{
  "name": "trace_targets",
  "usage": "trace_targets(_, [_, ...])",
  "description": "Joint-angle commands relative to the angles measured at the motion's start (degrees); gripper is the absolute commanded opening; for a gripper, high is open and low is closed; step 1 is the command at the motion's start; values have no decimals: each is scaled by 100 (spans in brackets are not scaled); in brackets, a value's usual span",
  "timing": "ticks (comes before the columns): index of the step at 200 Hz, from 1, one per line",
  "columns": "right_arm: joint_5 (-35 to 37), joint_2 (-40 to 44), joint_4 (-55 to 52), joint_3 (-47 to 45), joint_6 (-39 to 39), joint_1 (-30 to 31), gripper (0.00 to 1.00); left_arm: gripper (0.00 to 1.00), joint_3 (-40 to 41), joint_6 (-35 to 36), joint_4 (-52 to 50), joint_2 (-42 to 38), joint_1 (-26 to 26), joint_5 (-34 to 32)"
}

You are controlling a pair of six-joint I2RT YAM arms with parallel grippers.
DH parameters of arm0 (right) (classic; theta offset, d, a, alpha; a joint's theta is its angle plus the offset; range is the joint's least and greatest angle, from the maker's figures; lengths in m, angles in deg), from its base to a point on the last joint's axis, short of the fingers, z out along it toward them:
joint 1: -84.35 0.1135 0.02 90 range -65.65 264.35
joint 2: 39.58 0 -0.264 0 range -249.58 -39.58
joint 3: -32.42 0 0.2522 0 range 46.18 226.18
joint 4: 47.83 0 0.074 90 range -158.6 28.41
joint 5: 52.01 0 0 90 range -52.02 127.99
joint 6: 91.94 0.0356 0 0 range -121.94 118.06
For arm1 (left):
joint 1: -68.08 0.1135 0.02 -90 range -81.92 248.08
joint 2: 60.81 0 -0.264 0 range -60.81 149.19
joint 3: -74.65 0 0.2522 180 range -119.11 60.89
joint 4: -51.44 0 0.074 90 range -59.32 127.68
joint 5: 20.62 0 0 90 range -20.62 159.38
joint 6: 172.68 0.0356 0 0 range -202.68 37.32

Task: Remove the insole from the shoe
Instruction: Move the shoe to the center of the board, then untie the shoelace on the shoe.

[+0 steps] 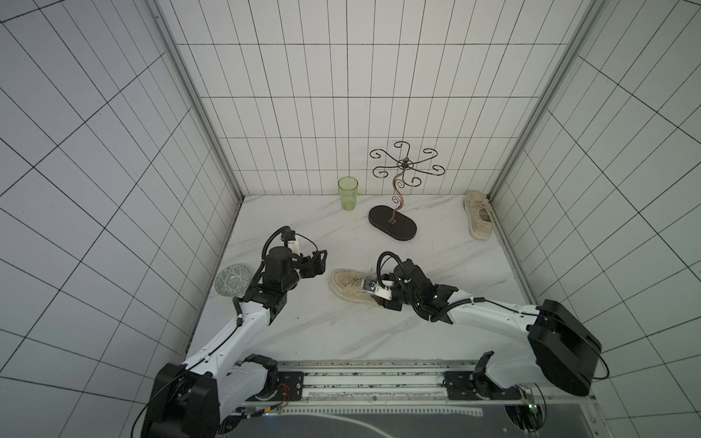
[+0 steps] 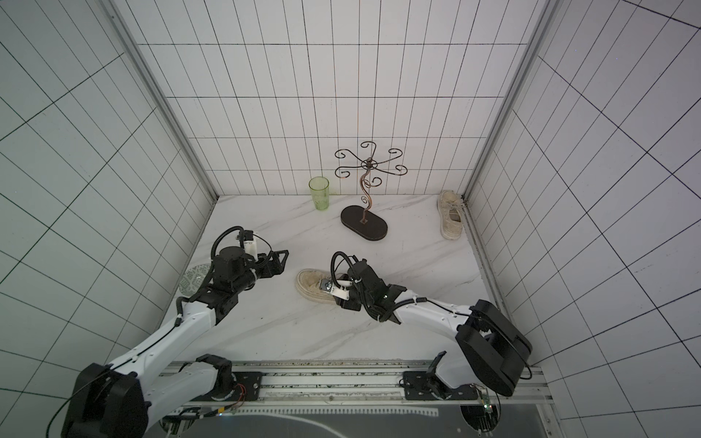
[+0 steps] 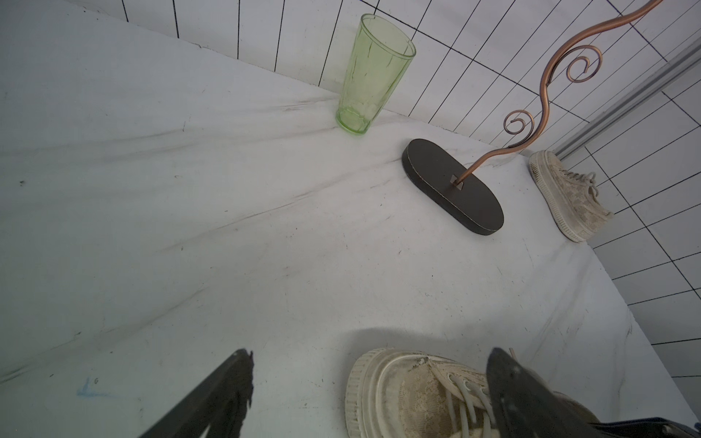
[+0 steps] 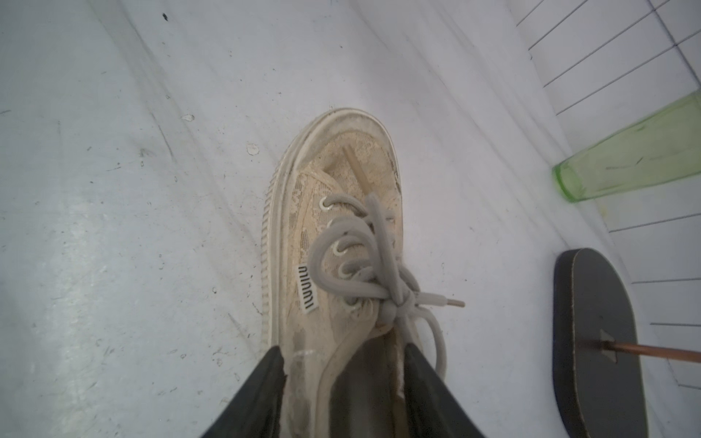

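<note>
Both ends of the shoe, lying lengthwise across the worktop, are covered: right fingers, parted, straddle its heel, nearest the insole hidden inside; left fingers hang wide open beside the toe.

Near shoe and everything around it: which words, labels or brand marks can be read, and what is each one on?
"miumiu", as best it reads: black letters set sideways on a white tab on the side of the near shoe, beside the eyelets.
Small marking on the left arm's white camera mount: too small to read.
Far shoe, green glass, plate, stand: no text visible.
</note>
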Motion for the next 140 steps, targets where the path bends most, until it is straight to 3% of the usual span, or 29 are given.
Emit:
trace_targets(1, [-119,508,98,-270,256,37,71,93,-78,82,-120,-22,-16,-14])
trace_targets(12, [-107,817,-2,-279,526,33,75,91,-115,133,-179,-56,-25,141])
trace_targets(62, [371,2119,-128,-532,1856,-191,75,83,-201,292,-294,-38,-142,978])
trace_targets(102, [98,1998,-76,-446,2748,-777,74,73,-366,480,-572,175,-323,1983])
trace_targets(121, [75,1808,94,-468,3004,-793,74,65,-443,573,-854,215,-472,2058])
trace_targets(140, [-15,1633,268,-490,3194,-815,74,65,-398,522,-846,248,-656,2172])
